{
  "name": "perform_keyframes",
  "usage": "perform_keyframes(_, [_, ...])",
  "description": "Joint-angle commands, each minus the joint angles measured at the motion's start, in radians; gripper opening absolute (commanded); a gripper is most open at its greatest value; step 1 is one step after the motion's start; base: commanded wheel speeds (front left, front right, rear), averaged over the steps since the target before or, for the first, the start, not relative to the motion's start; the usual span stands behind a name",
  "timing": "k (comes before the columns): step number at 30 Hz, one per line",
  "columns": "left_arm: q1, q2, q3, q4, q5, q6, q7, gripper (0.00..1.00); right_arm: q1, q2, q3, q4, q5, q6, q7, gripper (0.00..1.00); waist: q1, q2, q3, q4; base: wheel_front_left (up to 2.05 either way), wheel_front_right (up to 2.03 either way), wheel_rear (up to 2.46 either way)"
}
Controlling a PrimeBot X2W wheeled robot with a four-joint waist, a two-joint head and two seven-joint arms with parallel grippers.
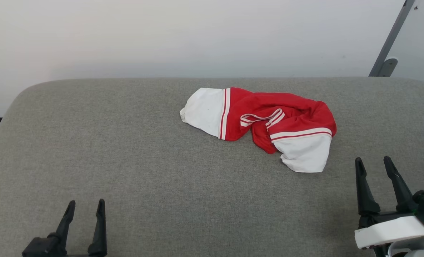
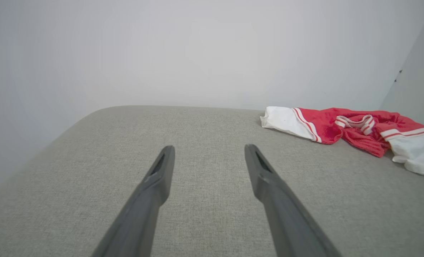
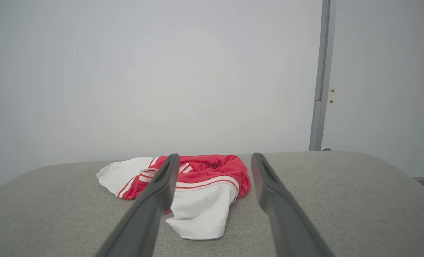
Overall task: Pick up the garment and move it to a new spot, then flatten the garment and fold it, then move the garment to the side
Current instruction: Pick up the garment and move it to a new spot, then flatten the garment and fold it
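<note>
Picking up seems the step in hand: the garment (image 1: 290,114) lies crumpled, so the right pincer (image 1: 372,160) near it (spread, like the left pincer (image 1: 86,202)) must reach and pinch.

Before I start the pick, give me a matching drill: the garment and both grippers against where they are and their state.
Things:
1. garment
2. left gripper
3. right gripper

States:
A. open, head view's lower right, near a white sleeve
B. crumpled on the grey surface, untouched
C. open, head view's lower left, well away from the garment

Pairs: 1-B, 2-C, 3-A.
</note>
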Motion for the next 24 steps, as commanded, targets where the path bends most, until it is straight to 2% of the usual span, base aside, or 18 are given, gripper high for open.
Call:
perform_keyframes(1, [0.016,-0.005,0.009,-0.004,0.018,-0.006,-0.002,1.00,0.005,0.006,0.001,-0.003,-0.003,0.000,-0.005,1.00,0.0000,-0.0001,0.004,-0.003,0.00,0.00,0.00])
perform_keyframes(11, [0.011,-0.048,0.040,0.011,0.038,-0.016,-0.002,1.00,-0.005,0.002,0.014,0.008,-0.004,0.000,-0.005,1.00,0.0000,-0.0001,0.018,-0.014,0.00,0.00,0.00])
perform_keyframes(19, [0.000,-0.054,0.024,0.010,0.040,-0.017,-0.002,1.00,-0.009,-0.009,0.020,0.016,-0.007,0.000,-0.005,1.00,0.0000,-0.0001,0.025,-0.008,0.00,0.00,0.00])
perform_keyframes(24, [-0.005,-0.068,0.018,0.005,0.036,-0.017,-0.002,1.00,-0.014,-0.042,0.067,0.045,-0.009,0.000,-0.005,1.00,0.0000,-0.0001,0.043,0.002,0.00,0.00,0.00])
